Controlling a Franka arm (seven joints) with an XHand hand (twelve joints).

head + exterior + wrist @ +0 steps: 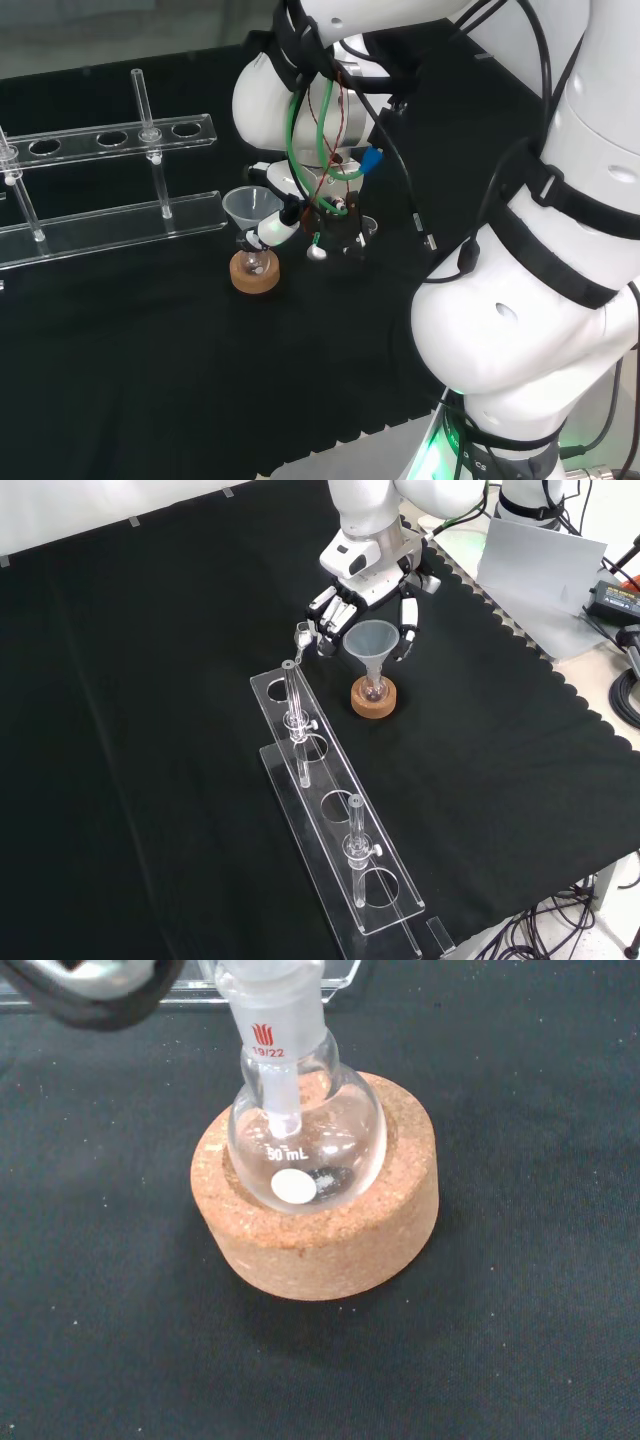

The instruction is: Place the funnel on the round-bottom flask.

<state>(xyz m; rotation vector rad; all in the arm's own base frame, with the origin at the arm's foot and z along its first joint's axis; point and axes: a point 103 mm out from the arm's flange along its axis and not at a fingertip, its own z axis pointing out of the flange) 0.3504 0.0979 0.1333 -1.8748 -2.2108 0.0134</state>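
Cork ring (315, 1210) sits nearest us, cradling the round-bottom flask (305, 1145), and we see the funnel (371, 645) with its stem already down inside the flask's neck. We judge the risk is in letting go: a finger catching the funnel's rim could tip the light flask off the ring. Just behind the flask in the front view, the hand (365, 590) points downward, fingers curled about the funnel's cone.

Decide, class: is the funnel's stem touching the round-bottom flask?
Touching. In the wrist view the funnel stem runs down through the neck of the round-bottom flask, which sits in the cork ring.
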